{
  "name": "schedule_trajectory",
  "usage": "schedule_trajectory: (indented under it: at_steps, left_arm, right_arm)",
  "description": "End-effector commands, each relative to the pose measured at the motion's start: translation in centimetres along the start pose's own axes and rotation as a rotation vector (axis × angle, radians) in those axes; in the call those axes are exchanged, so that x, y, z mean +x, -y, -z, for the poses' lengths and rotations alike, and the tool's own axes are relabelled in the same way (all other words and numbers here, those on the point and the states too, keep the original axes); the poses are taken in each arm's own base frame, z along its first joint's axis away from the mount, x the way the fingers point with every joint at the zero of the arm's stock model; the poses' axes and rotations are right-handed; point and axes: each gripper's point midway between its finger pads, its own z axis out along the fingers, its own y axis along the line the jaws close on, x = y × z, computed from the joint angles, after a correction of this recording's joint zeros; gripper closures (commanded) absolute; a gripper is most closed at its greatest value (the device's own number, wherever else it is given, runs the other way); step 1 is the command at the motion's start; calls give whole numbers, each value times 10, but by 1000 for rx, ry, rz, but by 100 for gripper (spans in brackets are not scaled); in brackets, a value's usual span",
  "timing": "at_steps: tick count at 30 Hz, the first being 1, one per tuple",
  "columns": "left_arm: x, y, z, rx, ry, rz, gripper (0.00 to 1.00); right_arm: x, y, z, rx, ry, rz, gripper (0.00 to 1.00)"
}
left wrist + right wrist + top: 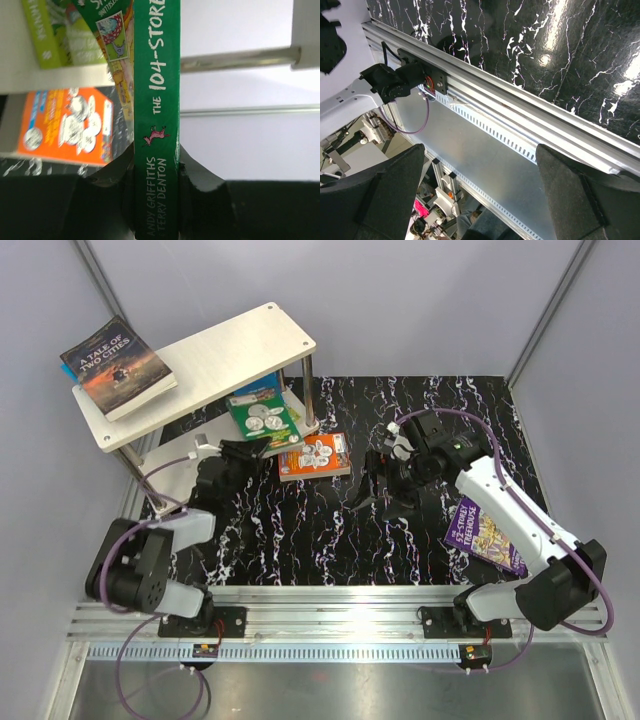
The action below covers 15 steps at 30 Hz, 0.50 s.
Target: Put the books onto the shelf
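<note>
The shelf (215, 360) stands at the back left, its steel post (235, 57) crossing the left wrist view. A dark book, "A Tale of Two Cities" (118, 366), lies on the top board's left end. My left gripper (240, 452) (156, 200) is shut on the spine of a green "104-Storey" book (262, 415) (156, 75), held at the lower tier's front edge. An orange book (314, 457) (65, 125) lies flat on the table beside it. A purple book (487, 535) lies under my right arm. My right gripper (372, 490) (480, 170) hangs open, holding nothing.
A lime-green book (50, 35) rests on the lower board (55, 77). The black marbled table (330, 540) ends at an aluminium rail (340, 600) (520, 115) near the arm bases. Grey walls close in both sides.
</note>
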Motion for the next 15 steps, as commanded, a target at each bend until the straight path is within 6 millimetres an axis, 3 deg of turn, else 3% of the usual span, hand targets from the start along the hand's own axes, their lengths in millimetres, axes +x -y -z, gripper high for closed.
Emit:
schedule_trajectory:
  at_steps: [1, 2, 7, 13, 15]
  left_arm:
    - [-5, 109, -5, 401, -52, 90, 100]
    - [-2, 121, 0, 464, -70, 100, 100]
    - [29, 111, 17, 444, -160, 146, 100]
    - [36, 120, 46, 457, -206, 121, 100]
    - [36, 110, 45, 404, -187, 71, 100]
  right_arm:
    - [-7, -10, 9, 4, 34, 67, 0]
    - [-8, -9, 9, 12, 38, 71, 0]
    - [-11, -9, 10, 18, 51, 95, 0]
    - [-12, -7, 7, 22, 50, 95, 0]
    - [-13, -7, 5, 19, 47, 95, 0]
